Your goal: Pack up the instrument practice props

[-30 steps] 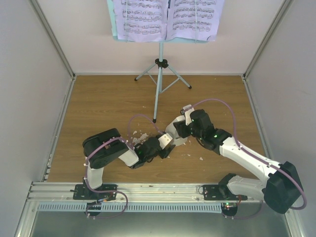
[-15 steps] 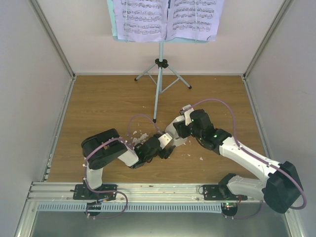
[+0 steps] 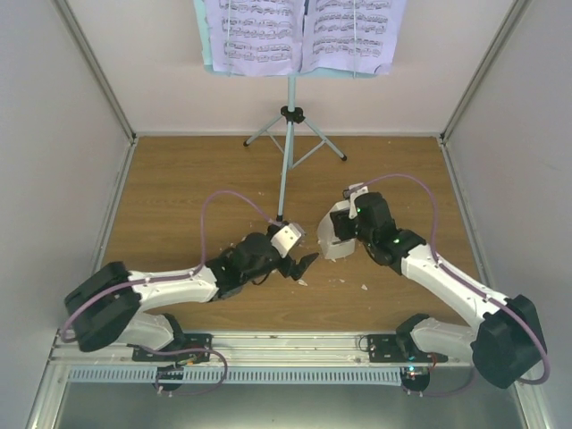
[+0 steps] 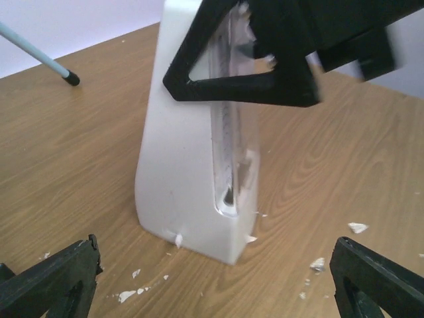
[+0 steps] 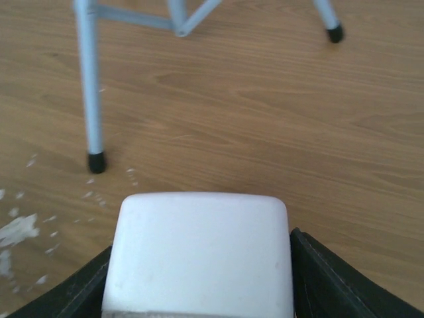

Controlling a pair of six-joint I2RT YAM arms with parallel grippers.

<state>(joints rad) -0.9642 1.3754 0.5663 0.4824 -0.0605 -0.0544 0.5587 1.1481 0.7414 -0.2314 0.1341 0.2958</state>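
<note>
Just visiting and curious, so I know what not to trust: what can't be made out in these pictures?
- Sheet-music pages: top view, cut by the top edge; notes too small to read.
- Music stand desk: top view, mostly behind the pages.
- Metronome tip: left wrist view, behind the right claw and past the top edge.
- Metronome base: right wrist view, cut off at the bottom edge.

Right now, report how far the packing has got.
Done: nothing stowed, though the clear cover looks fitted on the metronome. In hand: right gripper grips the metronome; left gripper is open beside it. Left: music stand, standing with sheet music on it.
</note>
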